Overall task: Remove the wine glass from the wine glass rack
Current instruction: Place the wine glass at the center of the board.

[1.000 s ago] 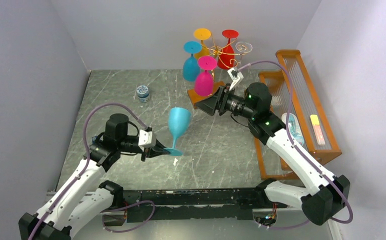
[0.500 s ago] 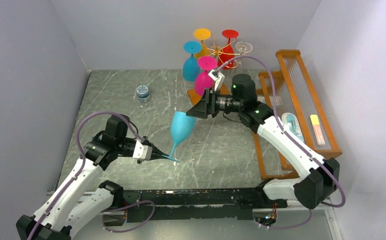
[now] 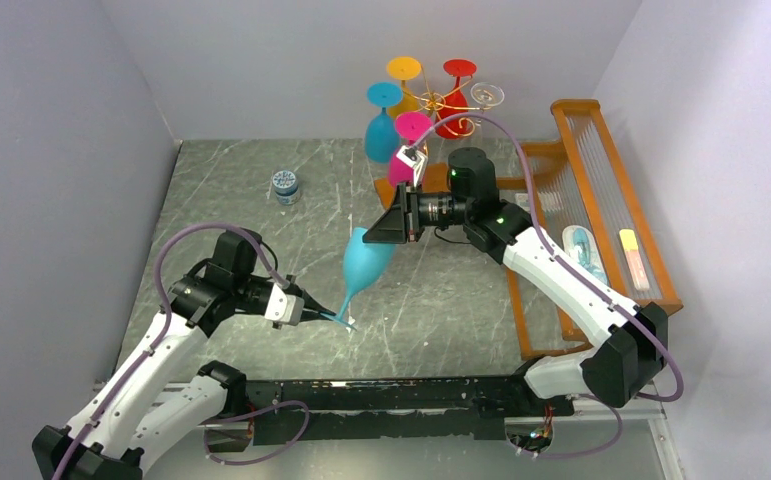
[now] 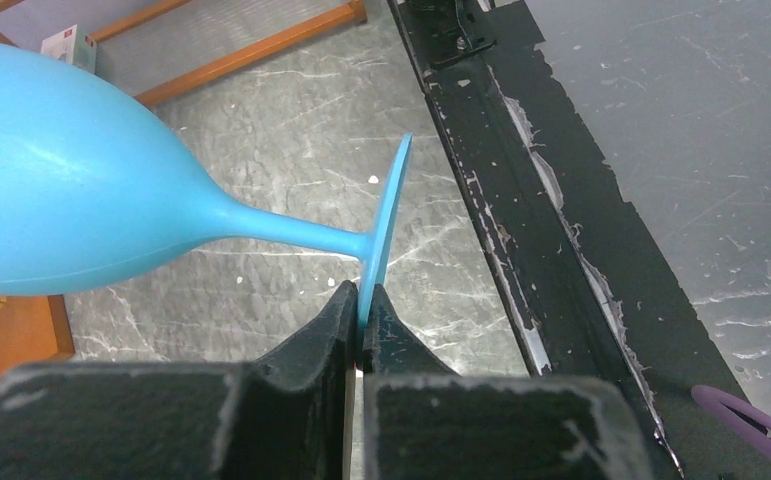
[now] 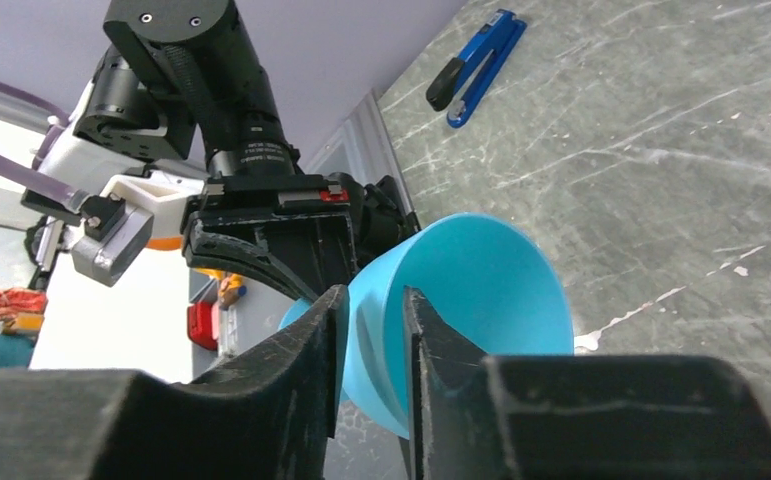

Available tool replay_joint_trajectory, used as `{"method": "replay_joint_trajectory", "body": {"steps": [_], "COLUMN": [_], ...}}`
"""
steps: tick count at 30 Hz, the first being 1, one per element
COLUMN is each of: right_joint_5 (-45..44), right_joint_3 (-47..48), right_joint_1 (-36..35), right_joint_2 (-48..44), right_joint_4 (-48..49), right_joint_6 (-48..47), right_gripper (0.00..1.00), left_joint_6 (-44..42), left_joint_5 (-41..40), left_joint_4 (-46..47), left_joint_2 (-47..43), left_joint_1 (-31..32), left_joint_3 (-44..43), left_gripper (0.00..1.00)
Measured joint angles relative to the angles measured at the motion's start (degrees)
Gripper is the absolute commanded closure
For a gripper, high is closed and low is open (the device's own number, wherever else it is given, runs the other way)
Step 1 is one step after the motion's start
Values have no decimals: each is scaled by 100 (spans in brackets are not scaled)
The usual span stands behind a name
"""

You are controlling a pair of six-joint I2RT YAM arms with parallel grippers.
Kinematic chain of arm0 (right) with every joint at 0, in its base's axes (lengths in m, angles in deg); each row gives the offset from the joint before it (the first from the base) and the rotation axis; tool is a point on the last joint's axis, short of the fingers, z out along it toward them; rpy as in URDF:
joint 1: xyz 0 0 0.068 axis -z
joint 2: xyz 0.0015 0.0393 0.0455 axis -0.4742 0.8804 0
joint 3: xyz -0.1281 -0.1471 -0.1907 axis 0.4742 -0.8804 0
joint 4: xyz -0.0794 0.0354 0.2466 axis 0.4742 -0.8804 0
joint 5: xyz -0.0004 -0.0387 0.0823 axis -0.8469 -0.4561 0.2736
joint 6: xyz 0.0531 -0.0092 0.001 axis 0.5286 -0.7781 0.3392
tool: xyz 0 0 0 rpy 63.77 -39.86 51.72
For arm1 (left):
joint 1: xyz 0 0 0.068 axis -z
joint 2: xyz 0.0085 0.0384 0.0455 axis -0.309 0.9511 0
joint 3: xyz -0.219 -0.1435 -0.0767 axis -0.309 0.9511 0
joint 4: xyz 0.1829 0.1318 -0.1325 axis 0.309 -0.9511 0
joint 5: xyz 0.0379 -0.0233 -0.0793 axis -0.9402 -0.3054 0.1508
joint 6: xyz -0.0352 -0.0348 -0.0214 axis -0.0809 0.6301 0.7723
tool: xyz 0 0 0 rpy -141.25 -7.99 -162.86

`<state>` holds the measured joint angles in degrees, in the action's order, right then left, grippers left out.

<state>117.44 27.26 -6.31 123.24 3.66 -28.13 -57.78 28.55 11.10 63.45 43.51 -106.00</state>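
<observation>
Blue from rim to foot, the wine glass [image 3: 365,266] hung tilted over the tabletop [image 3: 461,300] between my two arms. It was off the wine glass rack [image 3: 439,101] and in front of it, bowl up toward the right arm, foot down toward the left. My left claw [image 4: 363,302] was pressed together on the edge of the foot, the thin disc standing on edge between the two black fingers. My right claw [image 5: 373,312] sat at the bowl's mouth, its fingers a narrow gap apart, with the wall of the rim running down between them — one finger outside the bowl, the other over its opening. Whether the pads actually pressed that wall I couldn't tell; the fingers' own bulk covered the contact.

From above, the right claw blocked the near side of the rim, and the right wrist hid part of the rack's wooden base. Other glasses hung upside down on the gold wire — a pink glass [image 3: 408,150] nearest the arm. The left wrist view cut the bowl off at its left edge.
</observation>
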Motion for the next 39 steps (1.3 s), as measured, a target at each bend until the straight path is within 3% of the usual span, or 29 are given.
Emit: {"method": "replay_joint_trajectory", "body": {"steps": [7, 11, 16, 22, 27, 31, 35, 38, 39], "right_joint_5": [374, 544, 710, 885, 999, 1126, 1113, 1102, 1091], "right_joint_3": [2, 2, 2, 13, 68, 125, 149, 186, 203], "right_joint_1": [39, 57, 57, 57, 57, 52, 52, 39, 35], "right_joint_2": [46, 68, 68, 120, 166, 166, 164, 149, 146], "right_joint_4": [9, 11, 39, 63, 28, 4, -83, -166, -190], "right_joint_6": [7, 4, 9, -20, 0, 42, -7, -72, -94], "right_gripper": [83, 72, 70, 83, 100, 100, 100, 100, 100], "left_joint_6": [-31, -33, -28, -31, -48, -116, -133, -68, -48], "left_joint_5": [-7, -11, -33, -37, -46, -76, -105, -142, -142], "left_joint_4": [-76, -107, -107, -149, -166, -166, -166, -146, -144], "left_joint_2": [0, 0, -22, -33, -33, -26, -11, -4, -7], "left_joint_1": [15, 22, 22, 31, 31, 31, 31, 31, 31], "left_joint_3": [0, -2, 0, 0, 0, 0, 0, 0, 0], "left_gripper": [95, 95, 95, 95, 95, 94, 84, 87, 83]}}
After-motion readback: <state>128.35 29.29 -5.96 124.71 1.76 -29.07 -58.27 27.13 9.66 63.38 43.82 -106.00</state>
